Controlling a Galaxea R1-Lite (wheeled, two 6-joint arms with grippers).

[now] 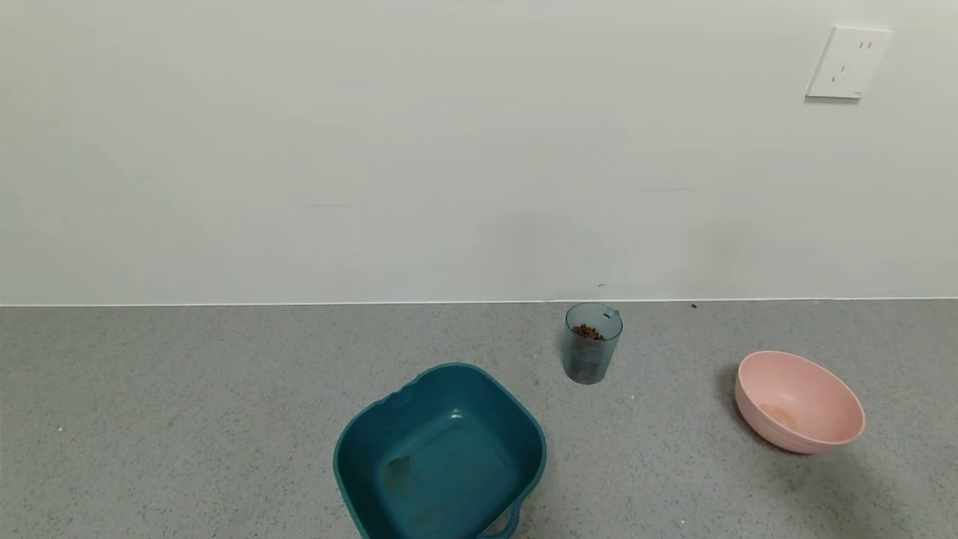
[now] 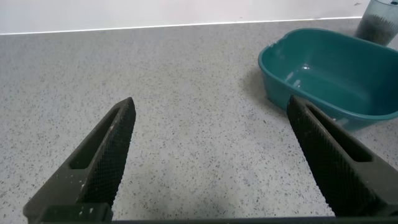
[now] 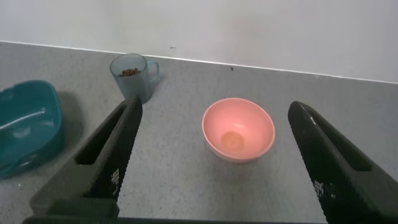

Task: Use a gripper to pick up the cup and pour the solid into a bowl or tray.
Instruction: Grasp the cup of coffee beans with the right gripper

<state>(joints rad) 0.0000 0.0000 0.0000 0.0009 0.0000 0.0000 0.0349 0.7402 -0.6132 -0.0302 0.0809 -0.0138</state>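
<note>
The blue-grey ribbed cup [image 1: 593, 343] stands upright near the wall with brown pellets [image 1: 588, 332] inside. It also shows in the right wrist view [image 3: 132, 76] and partly in the left wrist view [image 2: 378, 20]. The pink bowl [image 1: 798, 402] sits empty to its right, also in the right wrist view [image 3: 238, 129]. Neither gripper shows in the head view. My right gripper [image 3: 213, 109] is open and empty, above the counter, short of the bowl. My left gripper [image 2: 211, 106] is open and empty over bare counter beside the teal tub.
A dark teal squarish tub [image 1: 441, 454] with a handle sits at the front middle, also in the left wrist view [image 2: 329, 74] and right wrist view [image 3: 25, 124]. A white wall with a socket [image 1: 848, 63] backs the grey speckled counter [image 1: 187, 419].
</note>
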